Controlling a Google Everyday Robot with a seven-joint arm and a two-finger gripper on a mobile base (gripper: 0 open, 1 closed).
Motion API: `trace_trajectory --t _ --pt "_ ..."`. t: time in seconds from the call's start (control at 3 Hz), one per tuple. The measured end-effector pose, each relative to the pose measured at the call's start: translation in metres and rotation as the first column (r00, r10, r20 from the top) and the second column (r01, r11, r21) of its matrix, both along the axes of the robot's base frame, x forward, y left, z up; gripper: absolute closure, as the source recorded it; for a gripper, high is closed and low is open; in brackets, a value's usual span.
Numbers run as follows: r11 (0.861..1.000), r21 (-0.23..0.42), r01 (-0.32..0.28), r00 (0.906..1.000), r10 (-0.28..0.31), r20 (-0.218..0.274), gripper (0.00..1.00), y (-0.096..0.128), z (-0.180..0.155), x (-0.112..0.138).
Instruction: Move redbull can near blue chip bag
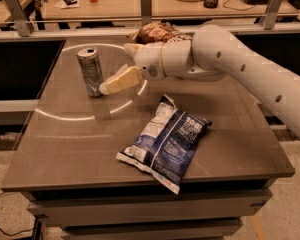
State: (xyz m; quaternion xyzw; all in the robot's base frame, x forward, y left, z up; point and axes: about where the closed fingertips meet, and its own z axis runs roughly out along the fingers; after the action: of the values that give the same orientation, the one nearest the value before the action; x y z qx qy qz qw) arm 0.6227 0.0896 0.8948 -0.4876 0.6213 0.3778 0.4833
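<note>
The can (90, 71) stands upright at the back left of the tabletop (65, 144), well apart from the blue bag (165, 141), which lies flat toward the front edge; the pincer (115, 69) is just to the can's right, its jaws apart, the nearer finger (121, 80) reaching down to the can's lower wall, touching it or nearly so; the can does not look enclosed yet.

The likely trouble is a tip-over; a tall slim can shoved low on one side by a single finger, before the other is round it, could topple or skid left; closing off-centre might squirt it out.

The brown bag (155, 32) sits right behind the wrist and could be dragged by the arm; setting the can down on the blue bag's crinkled edge would leave it unsteady.
</note>
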Motion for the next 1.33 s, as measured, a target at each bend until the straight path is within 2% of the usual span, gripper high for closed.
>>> trace_trajectory --t 0.33,1.0,1.33 --pt "0.999 0.021 -0.024 0.9990 0.023 0.039 0.00 0.024 -0.006 0.008" --pt "0.995 0.061 -0.072 0.9964 0.070 0.048 0.00 0.058 -0.018 0.016" --pt "0.993 0.070 -0.098 0.9943 0.094 0.050 0.18 0.068 -0.022 0.015"
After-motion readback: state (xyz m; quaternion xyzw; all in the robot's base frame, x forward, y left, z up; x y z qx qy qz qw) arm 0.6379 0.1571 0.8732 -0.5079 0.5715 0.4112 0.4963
